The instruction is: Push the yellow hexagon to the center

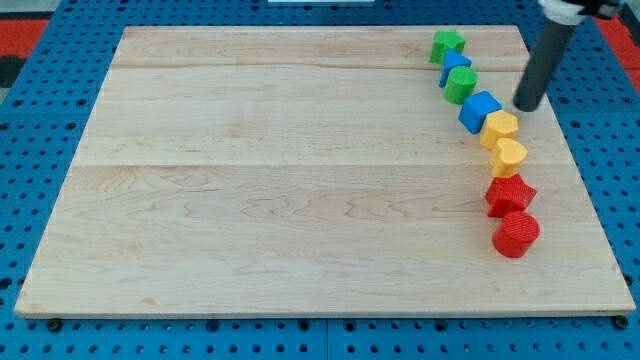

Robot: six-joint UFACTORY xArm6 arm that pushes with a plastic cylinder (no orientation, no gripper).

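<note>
Open room: the whole left and middle of the counter (300,180) is bare wood, so the blocks have wide space toward the view's left.
Edges: all blocks sit in a chain near the counter's right edge; the green star (448,44) is close to the top edge, the red cylinder (516,235) lowest, still well off the bottom edge.
Chain, top to bottom: green star, a blue triangle partly hidden behind the green cylinder (461,85), blue cube (479,110), yellow hexagon (499,127), yellow heart (509,156), red star (510,193), red cylinder.
Yellow hexagon: far right of centre, touching the blue cube above-left and the yellow heart below.
Surface: pale wooden planks with grain running left to right, lying on a blue pegboard (50,120); red shows at the view's top corners.
Rod: dark, enters from the view's top right, leaning down and leftward.
My tip (525,106): just right of the blue cube and just above-right of the yellow hexagon, apart from both by a small gap.
Pincer: there is only the bare rod, holding nothing.
</note>
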